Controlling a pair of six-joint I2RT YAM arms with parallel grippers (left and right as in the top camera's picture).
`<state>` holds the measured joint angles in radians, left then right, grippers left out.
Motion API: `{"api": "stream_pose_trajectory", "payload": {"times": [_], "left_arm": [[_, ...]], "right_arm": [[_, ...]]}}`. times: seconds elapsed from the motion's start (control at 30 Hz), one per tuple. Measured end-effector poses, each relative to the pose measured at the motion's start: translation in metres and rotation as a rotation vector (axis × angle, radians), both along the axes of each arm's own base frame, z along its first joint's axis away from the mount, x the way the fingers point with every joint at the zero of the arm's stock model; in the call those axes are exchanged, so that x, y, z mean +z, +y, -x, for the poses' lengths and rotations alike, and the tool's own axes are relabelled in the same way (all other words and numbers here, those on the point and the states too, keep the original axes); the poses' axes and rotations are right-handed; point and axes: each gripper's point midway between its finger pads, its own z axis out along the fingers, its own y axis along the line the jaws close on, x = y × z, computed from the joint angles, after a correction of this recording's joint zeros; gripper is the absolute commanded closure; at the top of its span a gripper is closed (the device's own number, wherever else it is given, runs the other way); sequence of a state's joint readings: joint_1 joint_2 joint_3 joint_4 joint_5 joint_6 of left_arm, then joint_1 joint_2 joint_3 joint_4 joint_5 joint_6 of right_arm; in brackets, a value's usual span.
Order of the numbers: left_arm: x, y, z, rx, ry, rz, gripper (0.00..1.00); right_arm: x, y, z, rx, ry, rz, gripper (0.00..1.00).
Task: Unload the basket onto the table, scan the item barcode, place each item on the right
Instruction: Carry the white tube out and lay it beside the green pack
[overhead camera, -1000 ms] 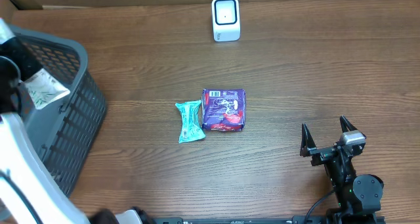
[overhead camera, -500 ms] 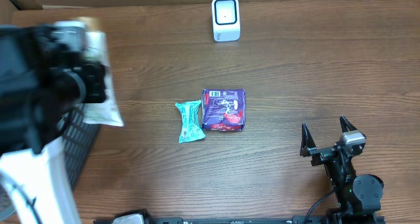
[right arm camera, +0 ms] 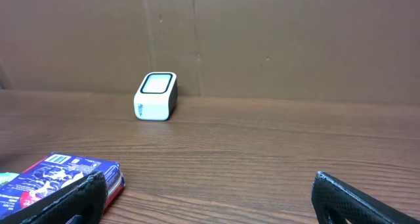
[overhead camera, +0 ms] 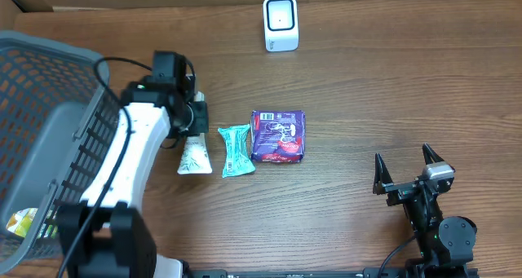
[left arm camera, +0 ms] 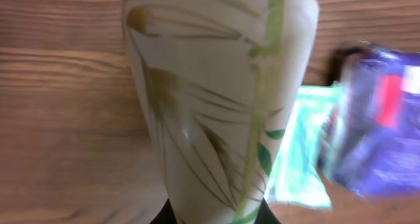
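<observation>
Brown wood table (overhead camera: 383, 90), cardboard wall behind it in the right wrist view. A white scanner (overhead camera: 280, 23) stands at top centre of the overhead frame, window facing up towards the camera.

The left gripper (overhead camera: 194, 130), left of centre, is clamped on a white pouch (overhead camera: 194, 154) with green leaf print. The pouch hangs from the claw and fills the left wrist view. I can't tell whether its lower end touches the wood. No barcode shows on the pouch in any view.

Just right of the pouch a teal packet (overhead camera: 235, 150) lies flat, and a purple packet (overhead camera: 278, 135) lies touching or almost touching it, with a barcode near its upper left corner. A grey basket (overhead camera: 49, 82) fills the left edge, with 1 yellowish packet (overhead camera: 20, 221) low inside it.

The right gripper (overhead camera: 405, 174) sits at lower right with its claw spread wide, holding nothing and well apart from all 3 items.

Progress, as a judgement: early.
- **Done:** 1 item, the pouch, is in grip.
- **Not done:** the pouch is well apart from the scanner, which sits up and to the right of it in the overhead frame, so no scan looks possible from here.
- **Left for the pouch:** lay it down on the table beside the teal packet and let go.
- **Other items:** the teal and purple packets lie untouched near centre. I can't tell whether they have been scanned.
</observation>
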<state>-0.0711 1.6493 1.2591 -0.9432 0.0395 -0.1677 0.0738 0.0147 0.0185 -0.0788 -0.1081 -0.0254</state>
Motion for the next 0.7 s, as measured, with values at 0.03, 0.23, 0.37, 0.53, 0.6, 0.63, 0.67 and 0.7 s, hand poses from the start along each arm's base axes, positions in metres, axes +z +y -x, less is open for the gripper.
{"api": "stream_pose_trajectory", "payload": {"times": [0.03, 0.23, 0.37, 0.53, 0.6, 0.63, 0.67, 0.7], "left_arm": [[-0.012, 0.0, -0.001, -0.001, 0.012, -0.004, 0.95], [-0.052, -0.004, -0.005, -0.052, 0.07, -0.027, 0.96], [-0.062, -0.017, -0.006, -0.121, 0.081, -0.022, 0.76], [-0.062, -0.033, -0.003, -0.187, 0.084, -0.007, 0.26], [-0.062, -0.034, 0.002, -0.184, 0.103, -0.002, 0.26], [-0.062, -0.033, 0.006, -0.181, 0.122, -0.003, 0.27], [-0.06, -0.032, 0.01, -0.174, 0.143, -0.003, 0.28], [-0.056, -0.029, 0.013, -0.166, 0.163, -0.003, 0.29]], "right_arm": [[0.0, 0.0, 0.0, -0.001, -0.001, 0.001, 0.0], [0.0, 0.0, 0.0, -0.001, 0.0, 0.0, 0.0], [0.0, 0.0, 0.0, -0.001, -0.001, 0.0, 0.0], [0.0, 0.0, 0.0, 0.0, -0.001, 0.0, 0.0], [0.0, 0.0, 0.0, 0.0, 0.0, 0.0, 0.0], [0.0, 0.0, 0.0, -0.001, -0.001, 0.0, 0.0], [0.0, 0.0, 0.0, 0.0, 0.0, 0.0, 0.0], [0.0, 0.0, 0.0, 0.0, -0.001, 0.001, 0.0]]}}
